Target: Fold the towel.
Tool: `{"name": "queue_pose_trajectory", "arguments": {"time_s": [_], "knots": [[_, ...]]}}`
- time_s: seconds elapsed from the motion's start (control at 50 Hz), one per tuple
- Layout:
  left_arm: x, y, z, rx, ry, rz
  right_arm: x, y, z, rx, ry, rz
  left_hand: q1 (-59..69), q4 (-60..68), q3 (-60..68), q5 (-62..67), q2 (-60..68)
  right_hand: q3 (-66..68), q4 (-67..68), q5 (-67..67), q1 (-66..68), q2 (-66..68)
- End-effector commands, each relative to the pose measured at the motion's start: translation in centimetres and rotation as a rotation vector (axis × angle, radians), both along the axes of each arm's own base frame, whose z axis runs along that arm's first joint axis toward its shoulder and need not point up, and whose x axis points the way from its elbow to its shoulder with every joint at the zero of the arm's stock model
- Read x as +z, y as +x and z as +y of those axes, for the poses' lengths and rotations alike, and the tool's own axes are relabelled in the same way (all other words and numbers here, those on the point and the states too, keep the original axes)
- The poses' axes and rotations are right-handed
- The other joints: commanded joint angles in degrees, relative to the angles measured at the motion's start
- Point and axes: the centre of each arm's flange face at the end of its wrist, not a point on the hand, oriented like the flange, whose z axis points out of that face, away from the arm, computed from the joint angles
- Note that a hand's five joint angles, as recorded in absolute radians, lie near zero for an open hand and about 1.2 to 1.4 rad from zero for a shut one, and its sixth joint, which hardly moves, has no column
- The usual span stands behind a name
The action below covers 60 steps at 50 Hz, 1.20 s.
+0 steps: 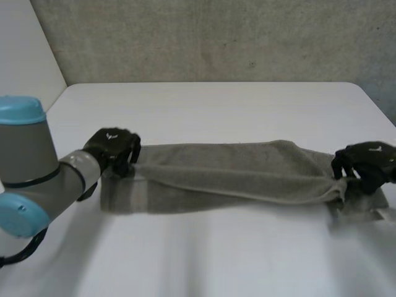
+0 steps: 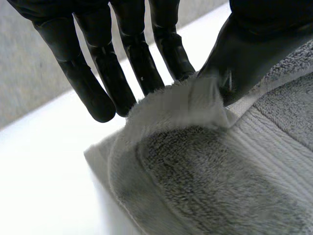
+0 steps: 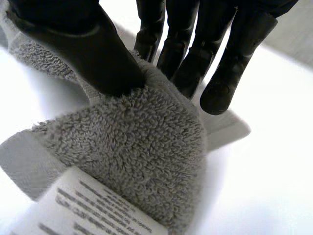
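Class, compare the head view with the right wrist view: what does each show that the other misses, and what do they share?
Head view adds: the towel stretched its whole length across the table, and the left hand at its other end. Right wrist view adds: the printed label at the towel's corner. Shared: the right hand pinching the grey towel's end.

My head camera looks down and forward across the counter (image 1: 210, 105). Wrist cameras look closely along the left hand (image 2: 107, 63) and right hand (image 3: 93, 49); all share the towel (image 1: 235, 176).
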Motion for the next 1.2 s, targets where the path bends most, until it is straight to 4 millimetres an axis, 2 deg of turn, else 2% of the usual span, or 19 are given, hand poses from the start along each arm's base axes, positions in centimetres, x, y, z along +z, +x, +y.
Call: {"name": "queue_pose_trajectory", "arguments": {"time_s": [0.02, 0.16, 0.26, 0.36, 0.38, 0.42, 0.48, 0.52, 0.62, 0.7, 0.74, 0.8, 0.84, 0.86, 0.9, 0.96, 1.0, 1.06, 1.2], "knots": [[-0.8, 1.4, 2.0, -0.037, 0.105, -0.038, -0.9, 1.1, 1.9, 0.186, 0.144, 0.202, 4.1, 2.5, 1.2, 1.9, 2.2, 4.9, 3.4, 4.2, 6.5, 6.4], [1.9, 0.6, -1.2, -0.062, -0.061, -0.05, 1.3, 4.4, -1.8, 0.202, -0.108, 0.147, 4.1, 2.5, 1.2, 1.9, 2.2, 4.9, 3.4, 4.2, 6.5, 6.4], [6.0, -1.0, -5.0, -0.046, -0.226, 0.033, 5.9, 6.6, -5.4, 0.18, -0.413, 0.065, 4.1, 2.5, 1.2, 1.9, 2.2, 4.9, 3.4, 4.2, 6.5, 6.4], [15.1, -1.8, -8.9, 0.076, -0.503, 0.29, 13.9, 9.8, -8.1, 0.165, -0.829, -0.155, 4.1, 2.5, 1.2, 1.9, 2.2, 4.9, 3.4, 4.2, 6.5, 6.4], [15.2, -1.8, -8.9, 0.076, -0.504, 0.29, 14.0, 9.8, -8.1, 0.165, -0.83, -0.156, 4.1, 2.5, 1.2, 1.9, 2.2, 4.9, 3.4, 4.2, 6.5, 6.4], [20.5, -1.2, -9.6, 0.147, -0.681, 0.421, 18.2, 9.6, -9.0, 0.107, -0.994, -0.286, 4.1, 2.5, 1.2, 1.9, 2.2, 4.9, 3.4, 4.2, 6.5, 6.4], [22.6, -1.0, -9.6, 0.173, -0.754, 0.477, 20.1, 9.4, -9.1, 0.071, -1.057, -0.357, 4.1, 2.5, 1.2, 1.9, 2.2, 4.9, 3.4, 4.2, 6.5, 6.4], [26.0, -0.4, -9.1, 0.201, -0.878, 0.559, 23.3, 8.8, -8.8, 0.041, -1.148, -0.458, 4.1, 2.5, 1.2, 1.9, 2.2, 4.9, 3.4, 4.2, 6.5, 6.4], [28.0, 0.0, -8.4, 0.193, -0.939, 0.601, 24.1, 9.2, -8.7, 0.108, -1.095, -0.476, 4.1, 2.5, 1.2, 1.9, 2.2, 4.9, 3.4, 4.2, 6.5, 6.4], [26.9, 0.1, -8.7, 0.192, -0.902, 0.58, 21.4, 10.2, -9.2, 0.218, -0.934, -0.449, 4.1, 2.5, 1.2, 1.9, 2.2, 4.9, 3.4, 4.2, 6.5, 6.4], [23.6, -0.2, -9.3, 0.161, -0.796, 0.523, 18.3, 11.0, -9.3, 0.324, -0.784, -0.411, 4.1, 2.5, 1.2, 1.9, 2.2, 4.9, 3.4, 4.2, 6.5, 6.4], [21.3, -0.5, -9.5, 0.134, -0.729, 0.491, 16.4, 11.2, -9.3, 0.361, -0.72, -0.376, 4.1, 2.5, 1.2, 1.9, 2.2, 4.9, 3.4, 4.2, 6.5, 6.4], [16.4, -1.0, -9.3, 0.073, -0.591, 0.427, 13.1, 11.4, -9.3, 0.387, -0.638, -0.291, 4.1, 2.5, 1.2, 1.9, 2.2, 4.9, 3.4, 4.2, 6.5, 6.4], [16.4, -1.0, -9.3, 0.072, -0.59, 0.427, 13.1, 11.4, -9.3, 0.387, -0.638, -0.29, 4.1, 2.5, 1.2, 1.9, 2.2, 4.9, 3.4, 4.2, 6.5, 6.4], [12.2, -0.4, -8.9, 0.046, -0.467, 0.383, 9.4, 11.3, -8.9, 0.411, -0.537, -0.207, 4.1, 2.5, 1.2, 1.9, 2.2, 4.9, 3.4, 4.2, 6.5, 6.4], [10.5, 0.0, -8.5, 0.044, -0.419, 0.366, 7.4, 11.3, -8.6, 0.426, -0.487, -0.167, 4.1, 2.5, 1.2, 1.9, 2.2, 4.9, 3.4, 4.2, 6.5, 6.4], [6.9, 0.3, -7.7, 0.045, -0.334, 0.335, 3.4, 11.3, -7.9, 0.463, -0.393, -0.092, 4.1, 2.5, 1.2, 1.9, 2.2, 4.9, 3.4, 4.2, 6.5, 6.4], [3.9, 0.8, -7.0, 0.05, -0.292, 0.274, 0.2, 11.2, -6.8, 0.512, -0.325, -0.024, 4.1, 2.5, 1.2, 1.9, 2.2, 4.9, 3.4, 4.2, 6.5, 6.4], [0.3, 2.8, -6.7, 0.071, -0.28, 0.077, -2.9, 11.0, -5.1, 0.564, -0.252, 0.028, 4.1, 2.5, 1.2, 1.9, 2.2, 4.9, 3.4, 4.2, 6.5, 6.4]]}}
